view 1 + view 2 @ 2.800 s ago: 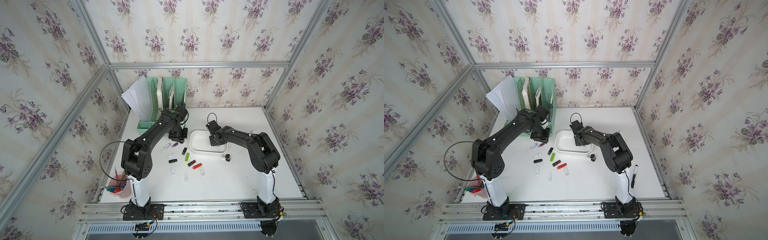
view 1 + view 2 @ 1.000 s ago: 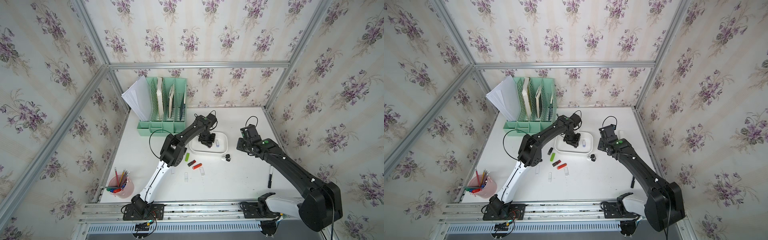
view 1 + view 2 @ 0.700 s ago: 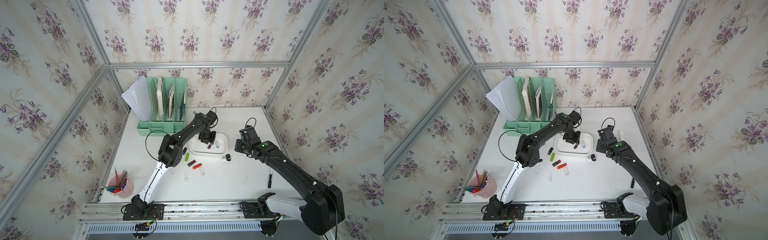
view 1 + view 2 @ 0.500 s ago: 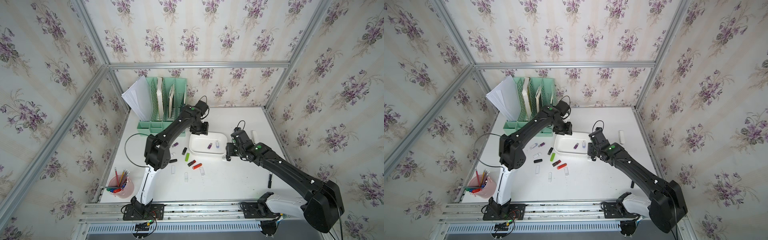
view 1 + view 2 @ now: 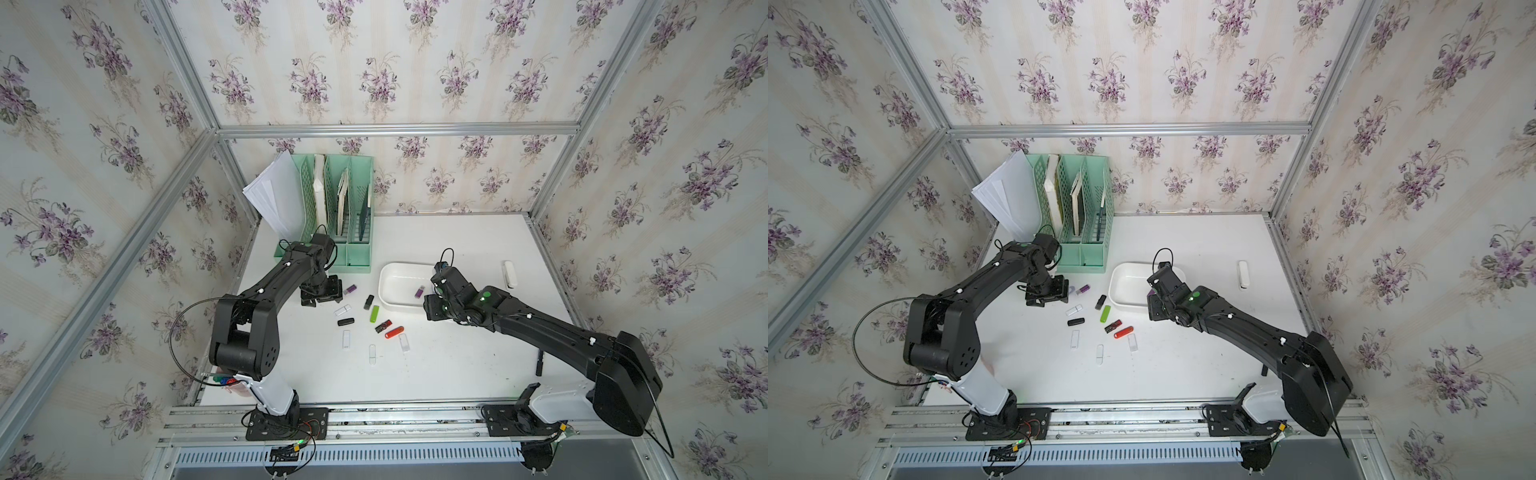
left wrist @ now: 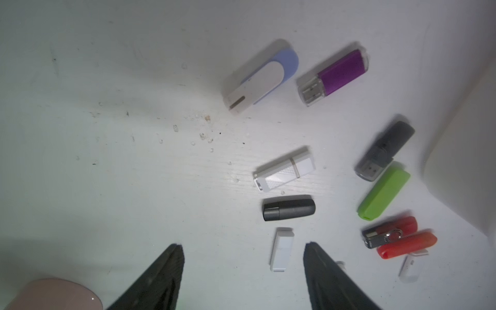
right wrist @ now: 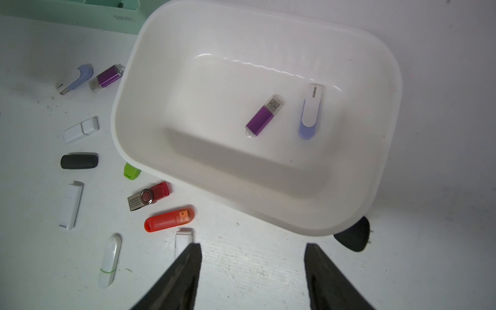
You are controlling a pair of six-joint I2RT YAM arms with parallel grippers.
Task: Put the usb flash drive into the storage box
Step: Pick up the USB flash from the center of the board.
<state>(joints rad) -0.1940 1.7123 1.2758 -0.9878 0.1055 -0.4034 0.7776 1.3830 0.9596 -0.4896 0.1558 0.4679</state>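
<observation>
Two are home already! A purple flash drive (image 7: 261, 116) and a white-and-blue flash drive (image 7: 310, 112) lie flat on the floor of the storage box (image 7: 375, 161), a little apart. The box sits mid-tabletop between the two arms, and that looks deliberate: either arm can reach it with a short carry.

The right gripper (image 7: 252, 247) hangs just off the box's near edge, fingers (image 7: 188, 268) spread and empty. The left gripper (image 6: 241, 247) is out to the left, low over the tabletop (image 6: 107, 134), fingers (image 6: 166, 273) parted too, with nothing between them. My guess is that both are lining up the next pick.

And there is plenty to pick! Just left of the box lie a second purple drive (image 6: 336, 76), a white drive (image 6: 284, 170), a black drive (image 6: 288, 208), a green drive (image 6: 383, 192) and a red drive (image 6: 406, 245). They all lie flat and mostly clear of each other, so the fingers should be able to straddle one at a time. The green one sits close to the box wall, which may be a tighter fit.

The surface is white, scuffed and dotted with crumbs. A mint file organizer (image 5: 353, 253) stands at the far left and a pink cup (image 6: 53, 295) at the near left. Floral wallpaper (image 5: 374, 83) lines an aluminium frame (image 5: 395, 129) all around.
</observation>
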